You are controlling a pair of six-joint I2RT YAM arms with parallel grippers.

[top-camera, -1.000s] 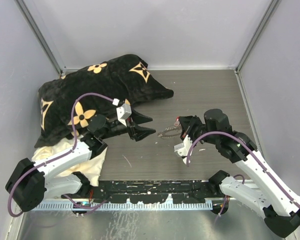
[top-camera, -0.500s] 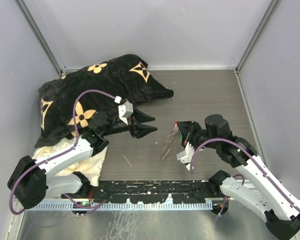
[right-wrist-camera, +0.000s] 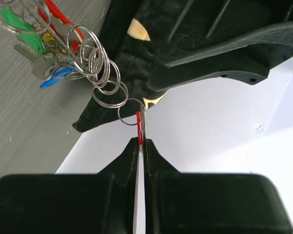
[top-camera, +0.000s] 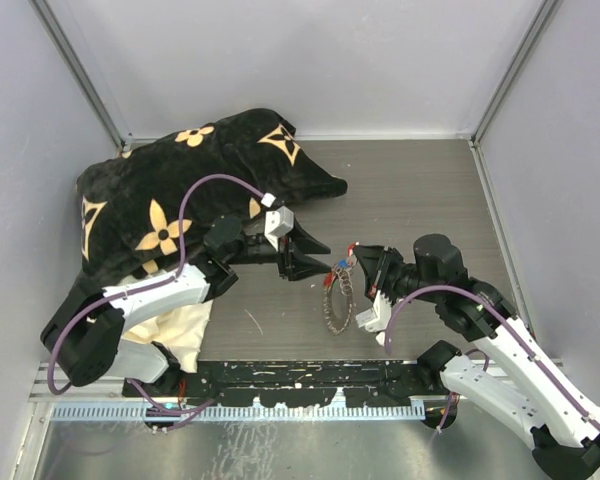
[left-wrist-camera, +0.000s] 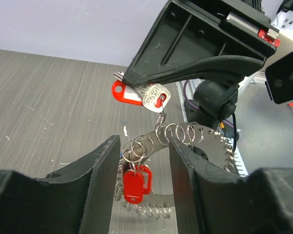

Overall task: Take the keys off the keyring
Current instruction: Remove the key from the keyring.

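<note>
Right gripper (right-wrist-camera: 140, 141) clamps a red key (left-wrist-camera: 124, 92) just right of the pillow (top-camera: 180, 180); keyring (left-wrist-camera: 205, 138) dangles beneath, partly hidden. Left gripper (left-wrist-camera: 139, 156), half open, straddles hanging keys (left-wrist-camera: 135, 183), gripping nothing; walls (top-camera: 280, 60) stand well apart.

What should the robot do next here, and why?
Probably close the left fingers on the small rings hanging between them. The right fingers pinch a red-headed key with the keyring dangling below, so a second grip could work them apart.
</note>
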